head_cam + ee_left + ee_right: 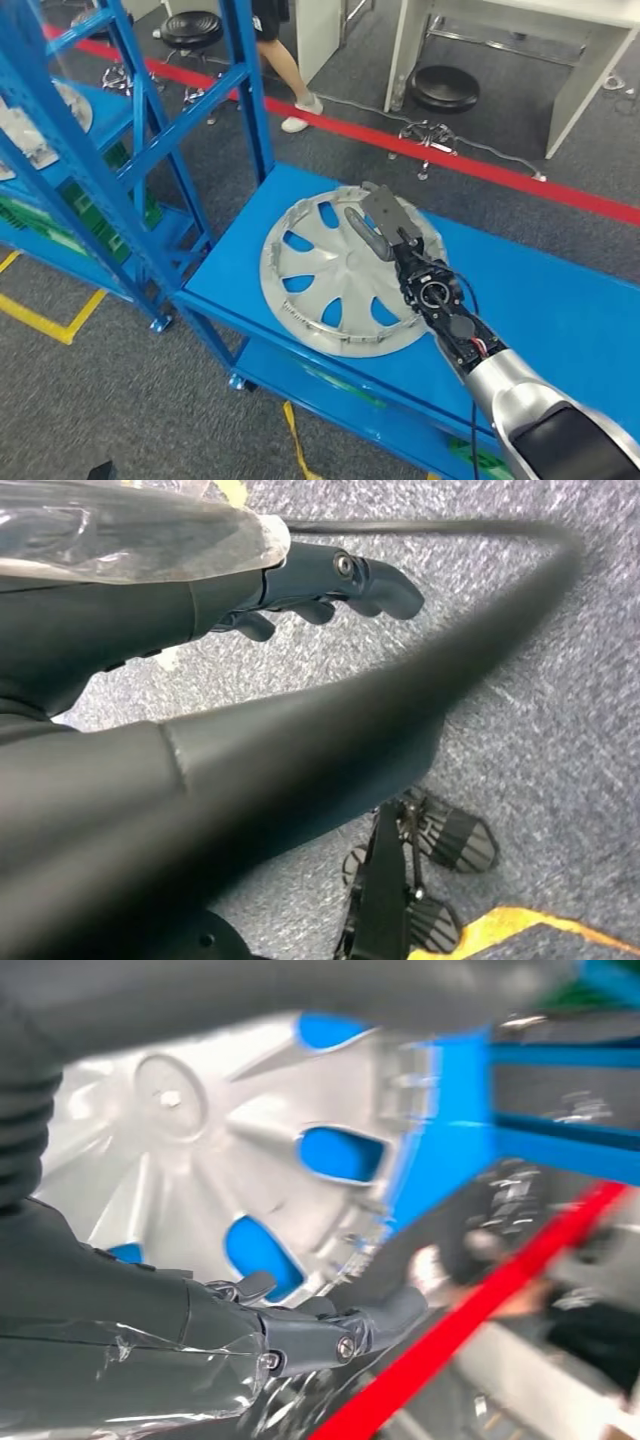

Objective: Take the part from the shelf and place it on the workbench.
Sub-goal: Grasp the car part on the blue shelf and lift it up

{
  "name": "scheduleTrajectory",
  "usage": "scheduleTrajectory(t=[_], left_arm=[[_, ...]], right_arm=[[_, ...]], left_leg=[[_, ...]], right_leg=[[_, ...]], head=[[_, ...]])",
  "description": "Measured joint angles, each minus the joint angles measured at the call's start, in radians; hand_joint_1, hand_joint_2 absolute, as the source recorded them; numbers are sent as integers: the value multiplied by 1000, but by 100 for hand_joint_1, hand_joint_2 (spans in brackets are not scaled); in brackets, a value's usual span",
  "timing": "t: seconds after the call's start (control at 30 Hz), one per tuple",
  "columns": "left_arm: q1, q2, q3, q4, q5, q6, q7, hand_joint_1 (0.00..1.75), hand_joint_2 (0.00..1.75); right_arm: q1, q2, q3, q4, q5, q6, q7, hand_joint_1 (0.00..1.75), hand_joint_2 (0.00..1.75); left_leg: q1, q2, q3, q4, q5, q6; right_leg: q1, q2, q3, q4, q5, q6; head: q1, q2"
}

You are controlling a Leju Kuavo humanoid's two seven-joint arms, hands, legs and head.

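Note:
The part, a silver hubcap (324, 275) with several spokes, lies flat on the blue workbench (543, 300) near its left end. My right hand (385, 225) is over the hubcap's far right rim, fingers stretched out and holding nothing. In the right wrist view the hubcap (173, 1130) shows just beyond the straight fingers of that hand (302, 1335), with the blue bench top (453, 1130) under it. My left hand (332, 585) hangs beside me above grey carpet, fingers loosely extended and empty.
A blue shelf frame (143, 130) stands to the left, with another hubcap (30, 130) and green crates (98, 220) on it. Beyond the bench run a red floor line (468, 165), black stools (444, 90), white tables (573, 40) and a person's legs (290, 80).

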Motion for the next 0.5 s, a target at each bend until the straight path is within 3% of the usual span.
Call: scheduleTrajectory(t=[0.07, 0.27, 0.5], left_arm=[[-1, 1, -2, 0, -1, -1, 0, 0, 0], [-2, 1, -9, 0, -7, -6, -3, 0, 0], [-2, 1, -12, 0, -8, -9, -6, 0, 0]], right_arm=[[4, -2, 12, -7, 95, 12, 73, 0, 175], [41, -7, 34, -32, 201, 40, 131, 0, 175], [54, -14, 44, -44, 202, 44, 128, 0, 175]], left_leg=[[-2, -1, 2, 0, -1, 1], [-6, -2, 5, 0, -10, 11], [-11, -1, 6, 1, -14, 14]], right_leg=[[0, 0, 3, -1, 0, -11], [-2, -1, 9, -6, -2, -10], [-8, -1, 10, -10, -9, 20]], head=[[7, 0], [20, 0], [23, 0]])
